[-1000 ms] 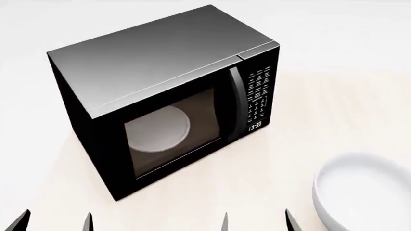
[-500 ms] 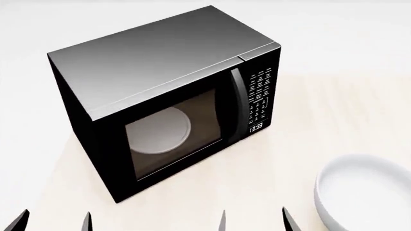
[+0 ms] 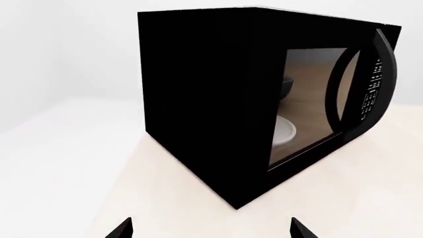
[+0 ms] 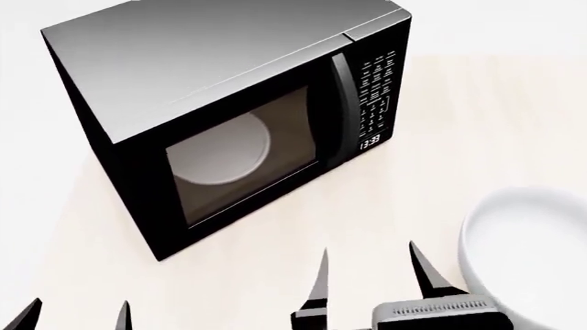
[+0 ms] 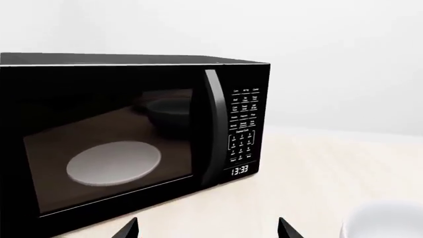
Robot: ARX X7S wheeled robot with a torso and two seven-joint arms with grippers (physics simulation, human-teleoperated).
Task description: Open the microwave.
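The microwave is a black box with a grey top, standing on the pale table with its door shut. Its vertical handle runs beside the white-lettered button panel, whose clock reads 13:33. The white turntable shows through the glass. My right gripper is open and empty, in front of the microwave's right end. My left gripper is open and empty at the lower left. The right wrist view shows the door, handle and panel head-on. The left wrist view shows the microwave's side.
A white bowl sits on the table at the right, close beside my right gripper. It also shows in the right wrist view. A white wall lies behind the microwave.
My right gripper has moved forward towards the microwave, more of it now showing. The head view has shifted, so the microwave sits higher and larger. The left gripper has not moved.
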